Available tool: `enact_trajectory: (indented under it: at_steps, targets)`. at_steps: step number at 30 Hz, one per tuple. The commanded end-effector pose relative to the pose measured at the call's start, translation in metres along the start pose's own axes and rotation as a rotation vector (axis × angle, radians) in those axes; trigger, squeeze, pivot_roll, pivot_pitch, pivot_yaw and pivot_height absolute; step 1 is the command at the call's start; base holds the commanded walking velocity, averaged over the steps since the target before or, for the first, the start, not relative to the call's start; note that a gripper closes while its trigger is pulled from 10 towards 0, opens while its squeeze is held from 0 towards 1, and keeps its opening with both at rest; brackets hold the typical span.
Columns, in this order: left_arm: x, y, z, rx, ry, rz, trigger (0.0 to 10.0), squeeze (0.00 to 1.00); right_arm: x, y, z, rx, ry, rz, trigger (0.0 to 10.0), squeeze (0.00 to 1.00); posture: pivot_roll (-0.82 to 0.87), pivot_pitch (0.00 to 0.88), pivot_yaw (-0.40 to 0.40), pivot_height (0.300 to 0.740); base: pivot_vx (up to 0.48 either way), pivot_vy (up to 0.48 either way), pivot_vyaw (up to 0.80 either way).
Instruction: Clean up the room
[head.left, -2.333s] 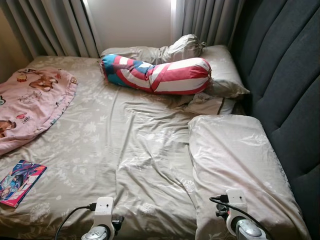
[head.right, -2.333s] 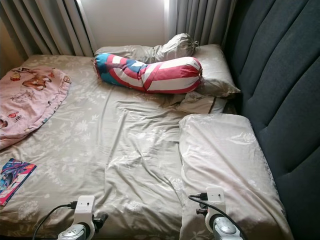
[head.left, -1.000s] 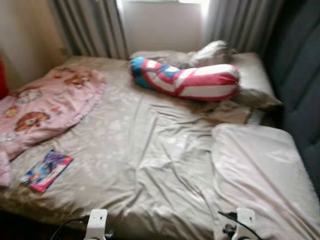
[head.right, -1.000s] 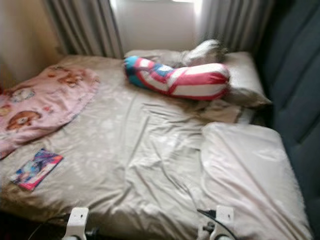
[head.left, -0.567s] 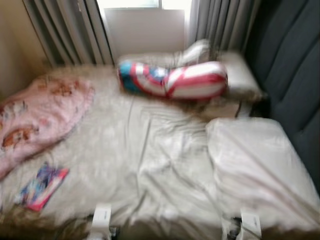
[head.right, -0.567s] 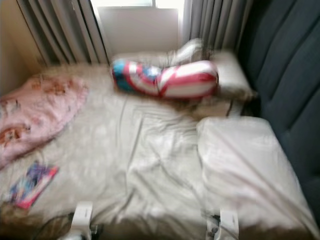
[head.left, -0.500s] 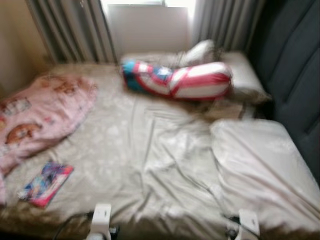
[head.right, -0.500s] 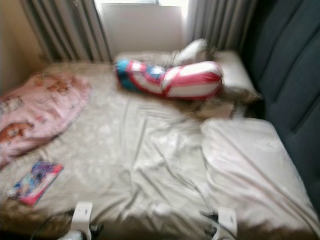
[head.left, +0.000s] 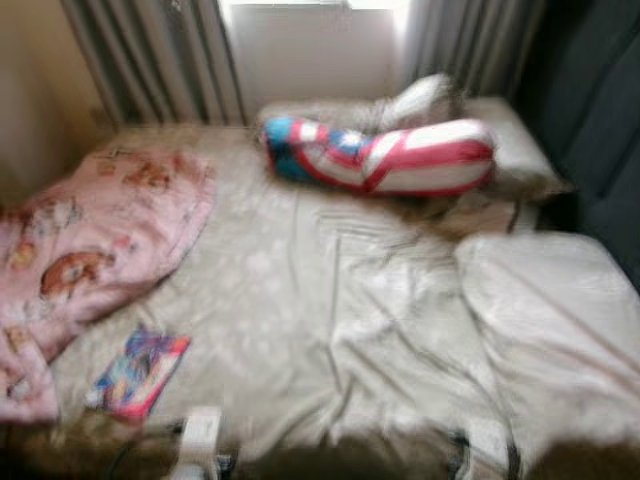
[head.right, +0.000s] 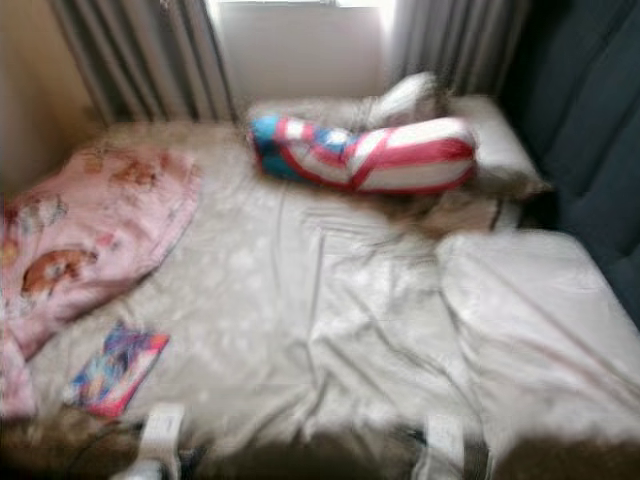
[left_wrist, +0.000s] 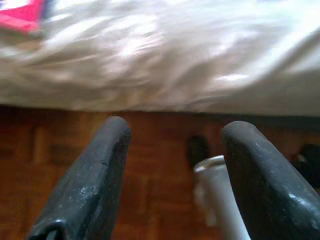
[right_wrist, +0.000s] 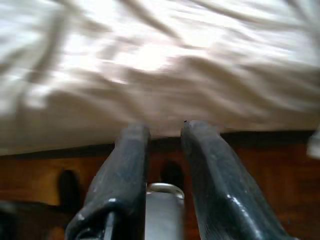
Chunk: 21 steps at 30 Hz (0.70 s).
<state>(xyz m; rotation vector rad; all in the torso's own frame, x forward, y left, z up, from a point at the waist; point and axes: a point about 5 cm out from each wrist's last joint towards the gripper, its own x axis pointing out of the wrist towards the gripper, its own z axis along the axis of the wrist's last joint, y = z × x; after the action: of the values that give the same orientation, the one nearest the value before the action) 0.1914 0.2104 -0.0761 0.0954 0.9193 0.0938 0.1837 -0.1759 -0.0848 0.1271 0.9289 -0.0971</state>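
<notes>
Beyond both grippers: bed (head.left: 300, 270) with rumpled beige sheet, head views blurred, so likely mid-walk.
Step in hand: approach and survey, by judgement; nothing grasped yet.
Left gripper (left_wrist: 172, 165): fingers spread wide, empty, hanging low over wooden floor (left_wrist: 150, 150) at the bed's near edge.
Right gripper (right_wrist: 165, 150): fingers nearly together with a thin gap, nothing between them, also low at the bed's edge.
Book (head.left: 138, 373): colourful cover, flat on the sheet just ahead of the left gripper and slightly to its outer side; red corner also caught in the left wrist view.
Pink blanket (head.left: 90, 250): crumpled, farther ahead and to the left of the left gripper, spilling over the bed's side.
Striped bolster (head.left: 385, 158): well ahead, across the pillows (head.left: 515, 145) by the curtains (head.left: 150, 60).
Big pillow (head.right: 545, 320): ahead and to the right of the right gripper.
Next move, by judgement: settle the stance, raise the left gripper over the mattress edge, reach for the book as nearest loose item.
Change from earlier: whole view swung left since 2.3 s ago, book and blanket now nearer centre, headboard (head.left: 600, 130) mostly out of frame; camera motion, not the things.
</notes>
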Motion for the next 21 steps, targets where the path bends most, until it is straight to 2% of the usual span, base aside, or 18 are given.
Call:
enact_trajectory:
  at_steps: [1,21]
  targets:
    - [0.0008,-0.005,0.0029,-0.007,-0.005,-0.01,10.0,0.0,-0.0013,-0.0115,-0.0003,-0.008,0.0,-0.03,10.0,0.0,-0.09,0.004,0.007,0.74,0.0,0.45,0.0]
    - [0.0007,-0.0069,0.0023,-0.008,-0.006,-0.013,10.0,0.0,-0.0012,-0.0093,0.0,-0.017,-0.008,-0.02,10.0,0.0,-0.09,0.0,0.007,0.74,0.0,0.452,0.0]
